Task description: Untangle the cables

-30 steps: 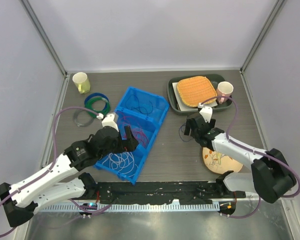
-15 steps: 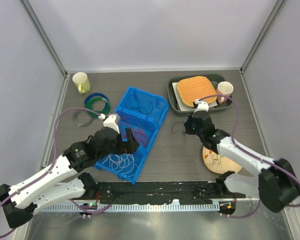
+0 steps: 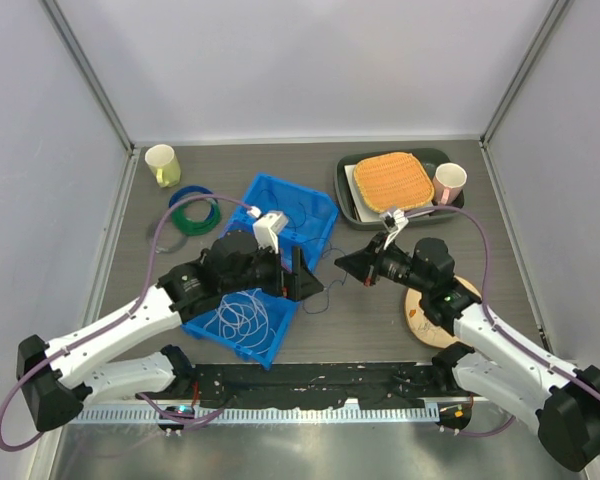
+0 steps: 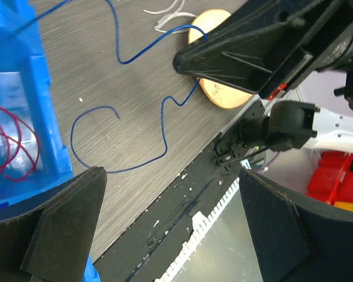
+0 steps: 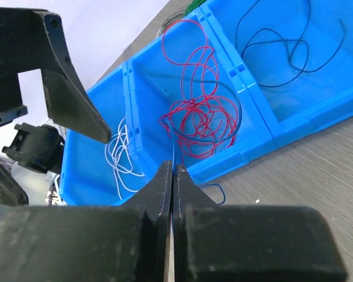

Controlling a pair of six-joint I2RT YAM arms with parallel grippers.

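Where the jaws of the right gripper (image 5: pixel 172 167) meet, pressed flat together, a blue cable (image 4: pixel 164 129) is pinched between the tips. From that pinch it drops to the table (image 4: pixel 141 94) and wanders in loose bends beside the bin (image 5: pixel 253 141), one free end curling on the table. Another stretch heads back toward the bin, and I can't tell whether it goes inside.

The jaws of the left gripper (image 4: pixel 170 194) stand wide apart with nothing in them, well above the table by the bin's edge and very near the right tips.

In the bin the red cable (image 5: pixel 200 117) lies bunched in the middle compartment, the white cable (image 5: pixel 120 158) in the one nearest the arms, and the black cable (image 5: pixel 282 53) in the far one. The blue cable loops in the air in front of the red bunch.

My worry is that loop. If it catches in the red bunch, pulling on it would drag the red out too or tighten a knot. So thin a wire could also slip from the pinch. With both arms this close, a careless reach by the left could knock the right.
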